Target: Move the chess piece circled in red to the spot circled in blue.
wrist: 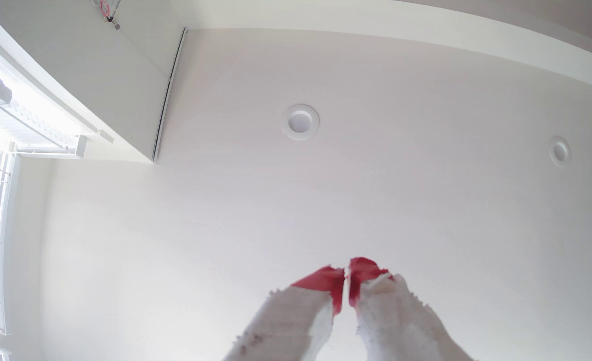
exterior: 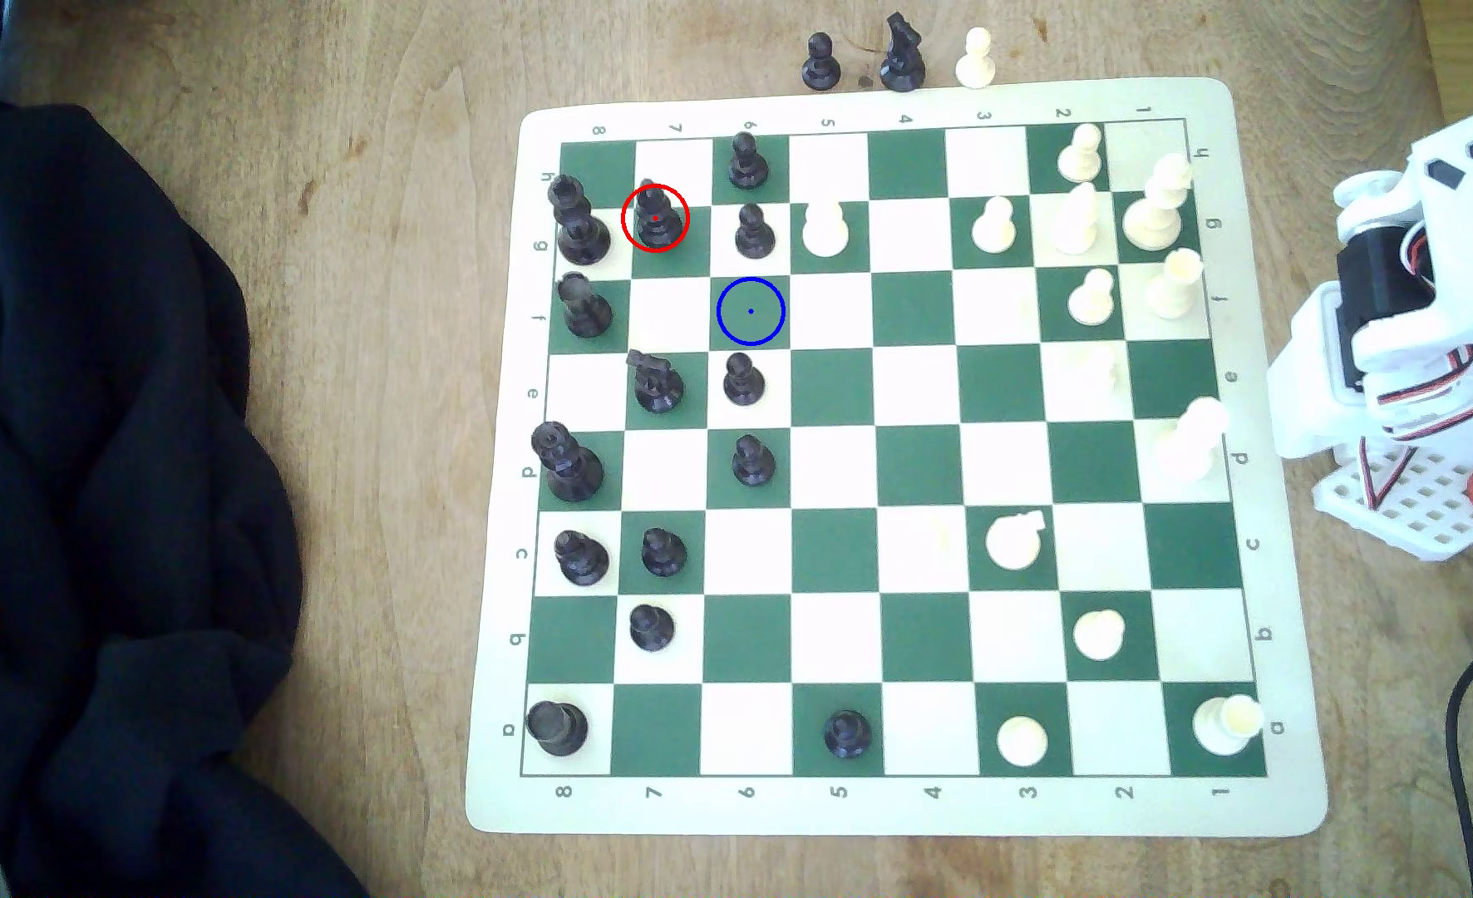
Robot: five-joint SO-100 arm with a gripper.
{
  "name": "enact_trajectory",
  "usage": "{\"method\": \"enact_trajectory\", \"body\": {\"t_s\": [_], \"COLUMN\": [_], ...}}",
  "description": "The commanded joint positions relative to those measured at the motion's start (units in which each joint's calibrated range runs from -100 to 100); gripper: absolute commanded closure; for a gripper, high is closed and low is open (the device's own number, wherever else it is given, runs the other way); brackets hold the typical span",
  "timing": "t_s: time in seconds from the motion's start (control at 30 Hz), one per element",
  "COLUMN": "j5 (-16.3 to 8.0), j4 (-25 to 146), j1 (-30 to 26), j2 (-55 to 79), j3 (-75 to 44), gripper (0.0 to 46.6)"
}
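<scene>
One gripper (wrist: 346, 277) points up at the ceiling (wrist: 357, 191) in the wrist view, its two red-tipped fingers (wrist: 326, 281) brought together with only a hairline between them and nothing held. In the exterior view the white arm (exterior: 1424, 345) sits folded just off the chessboard (exterior: 880, 803), beyond the edge where the white pieces stand, well apart from everything it has to handle.

Taking the spot circled in blue (exterior: 750, 312) as the landmark, that dark green square is bare. A black pawn (exterior: 754, 231) stands on the square next to it towards the board's h edge, and another black pawn (exterior: 742, 381) on the square next to it towards the a edge. Farther out, the chess piece circled in red (exterior: 655, 218) stands upright one square diagonally from the blue spot, towards the h-8 corner.

By my reading, nothing of the task is done: reach, grasp, carry and placing all remain.
</scene>
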Motion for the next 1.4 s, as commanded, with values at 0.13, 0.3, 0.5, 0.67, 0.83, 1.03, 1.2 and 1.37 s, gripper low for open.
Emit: {"method": "enact_trajectory", "body": {"t_s": [0.13,0.3,0.5,0.67,0.83,1.03,1.2,1.37], "j5": [0.1,0.1,-0.1,-0.2,0.0,0.9,0.4,0.4], "j4": [5.9,23.8,47.5,76.0,96.8,122.6,128.1,130.5], "j1": [1.9,3.0,4.9,8.0,10.8,10.3,11.2,10.9], "j2": [0.2,0.2,0.2,0.1,2.8,20.5,31.6,39.7], "j3": [1.2,1.2,-0.5,-8.6,-16.2,-39.2,-50.0,-55.6], "gripper": [46.4,46.4,46.4,45.8,41.4,46.4,46.0,46.0]}}
